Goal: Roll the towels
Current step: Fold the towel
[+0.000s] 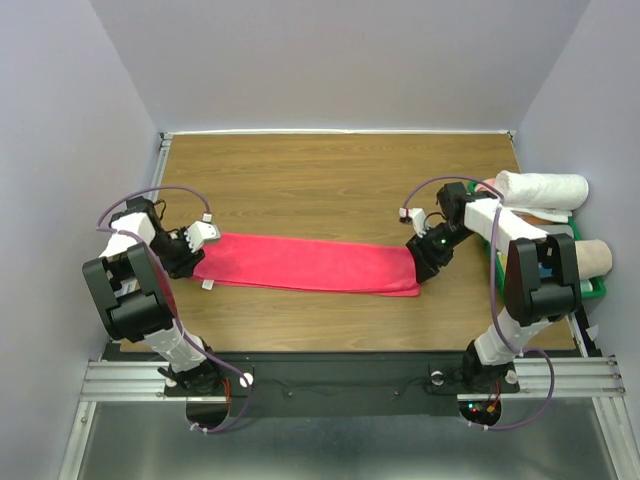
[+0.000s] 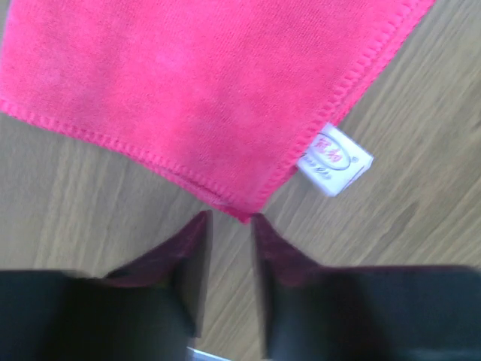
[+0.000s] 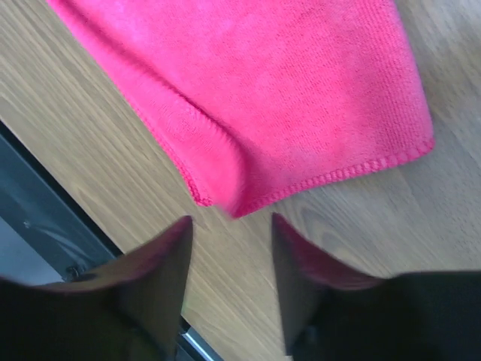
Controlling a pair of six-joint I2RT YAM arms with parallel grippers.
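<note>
Both arms crouch low, left tool (image 2: 231, 219) and right tool (image 3: 229, 222) parted, empty, at towel (image 1: 305, 264) ends.

Towel (image 1: 305, 264) on table (image 1: 330, 180), basket (image 1: 597, 289) at right edge

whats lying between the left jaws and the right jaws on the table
The red towel, laid flat as one long strip, with an end near each arm's jaws; nothing else lies on that stretch. The top view shows it.

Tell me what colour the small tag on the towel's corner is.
The tag is white with small red print; the left wrist view shows it best.
</note>
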